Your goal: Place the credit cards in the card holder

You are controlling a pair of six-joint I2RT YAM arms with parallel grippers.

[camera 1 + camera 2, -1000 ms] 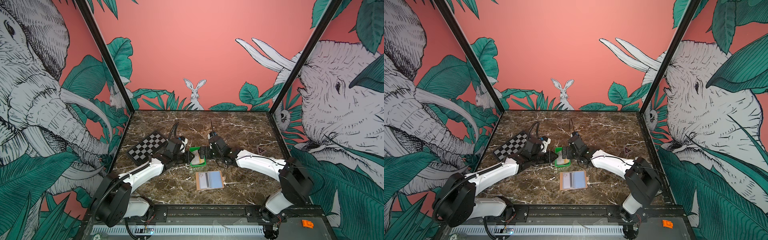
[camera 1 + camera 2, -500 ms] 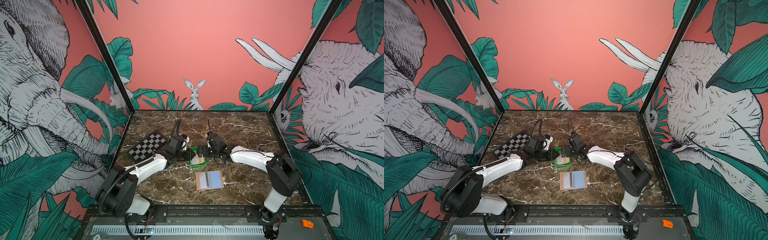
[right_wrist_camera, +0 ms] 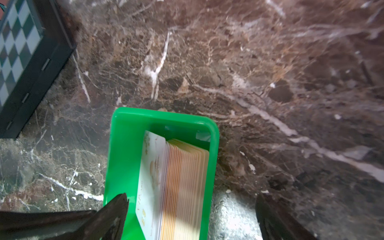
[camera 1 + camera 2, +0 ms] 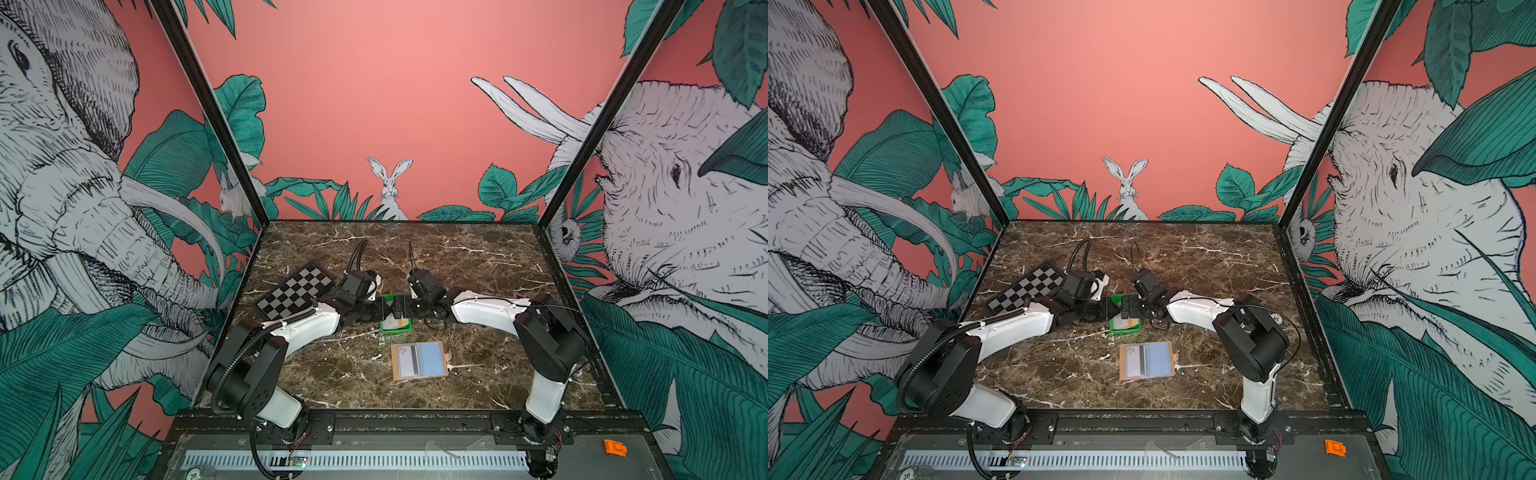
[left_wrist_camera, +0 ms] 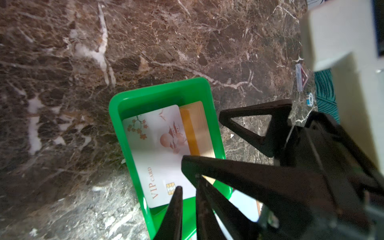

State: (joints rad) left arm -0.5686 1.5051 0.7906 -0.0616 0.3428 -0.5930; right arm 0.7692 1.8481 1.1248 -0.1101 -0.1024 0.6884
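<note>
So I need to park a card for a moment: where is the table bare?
Bare: behind the tray, and either side of the holder. Crowded: both grippers meet over the tray, left gripper at the cards, chessboard beside it.

We see a glossy green plastic tray (image 5: 160,94) under our fingers (image 5: 207,166), which look matt black plastic. The cards (image 5: 158,149) seem smooth plastic; the tabletop (image 5: 187,41) beyond is polished marble, perhaps laminate.

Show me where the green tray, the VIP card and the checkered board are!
green tray (image 5: 118,108): left wrist view, on its bare rim corner.
VIP card (image 5: 151,149): left wrist view, on the card's white face.
checkered board (image 4: 296,292): a top view, on the middle squares.
</note>
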